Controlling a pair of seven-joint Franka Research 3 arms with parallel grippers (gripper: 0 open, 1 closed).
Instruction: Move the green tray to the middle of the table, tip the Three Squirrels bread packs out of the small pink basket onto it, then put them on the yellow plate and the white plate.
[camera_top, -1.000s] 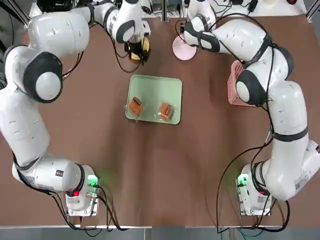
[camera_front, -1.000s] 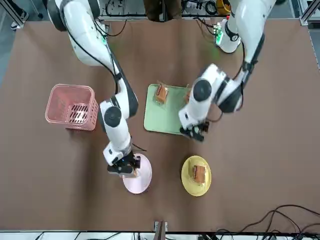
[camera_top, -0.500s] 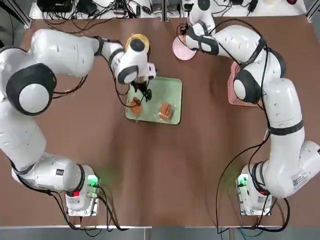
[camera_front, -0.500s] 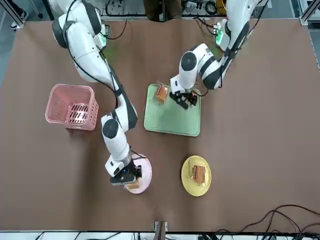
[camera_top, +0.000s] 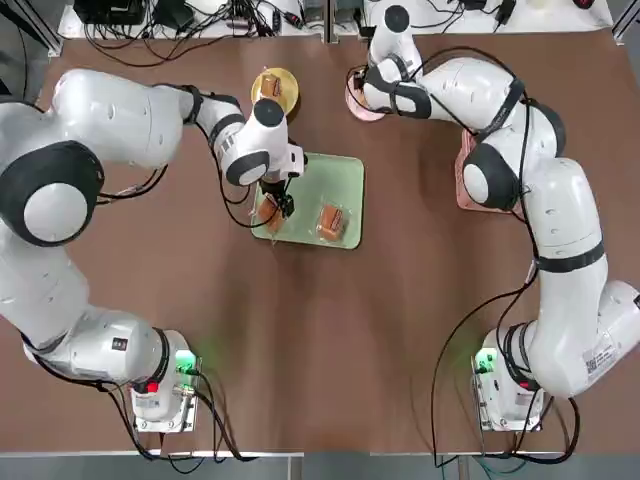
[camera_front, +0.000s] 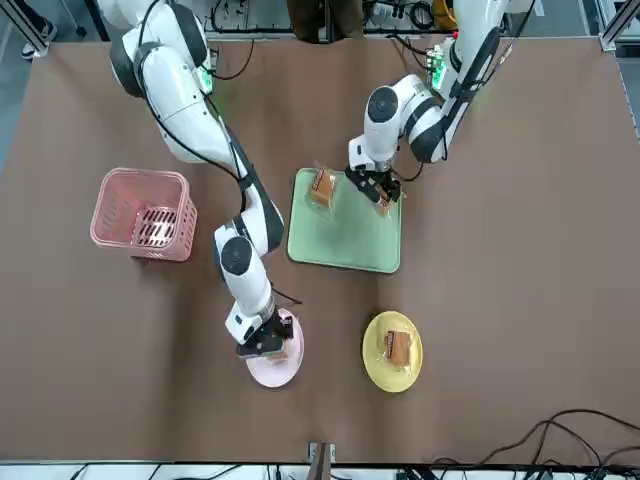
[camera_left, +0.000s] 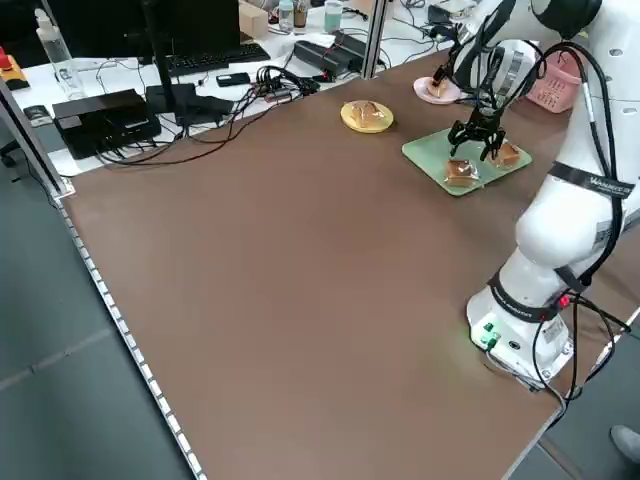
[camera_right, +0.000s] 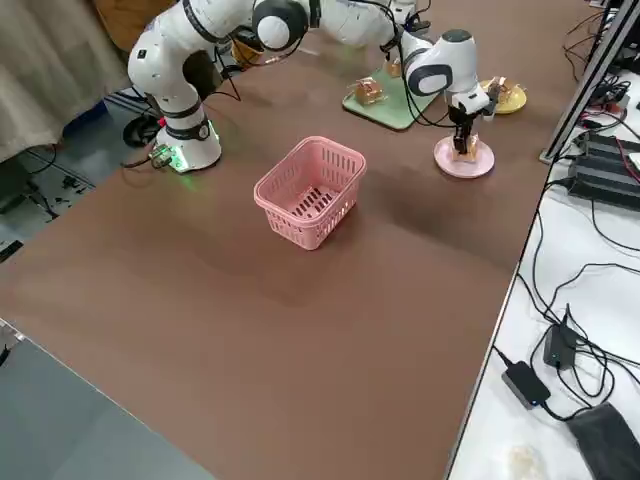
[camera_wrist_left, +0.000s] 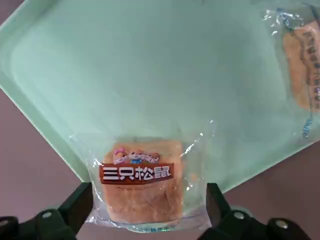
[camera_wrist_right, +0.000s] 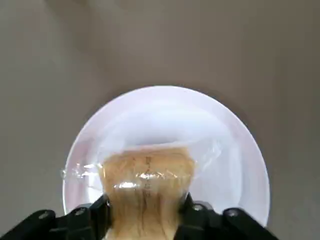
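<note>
Left gripper (camera_wrist_left: 150, 220), jaws spread wide and holding nothing, straddles a Three Squirrels bread pack (camera_wrist_left: 142, 187) at the green tray (camera_top: 335, 180) edge; it should settle squarely before closing. Right gripper (camera_wrist_right: 142, 220) is part-open around a pack on the white plate (camera_wrist_right: 240, 165). A second earlier the left gripper hovered by the yellow plate (camera_top: 268, 85).

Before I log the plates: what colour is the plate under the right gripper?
White with a pinkish tint; the plate shows best in the right wrist view.

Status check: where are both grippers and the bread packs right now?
Left gripper open, straddling bread pack on green tray. Right gripper on a pack over white plate. One pack on yellow plate. Nothing obstructing.
</note>
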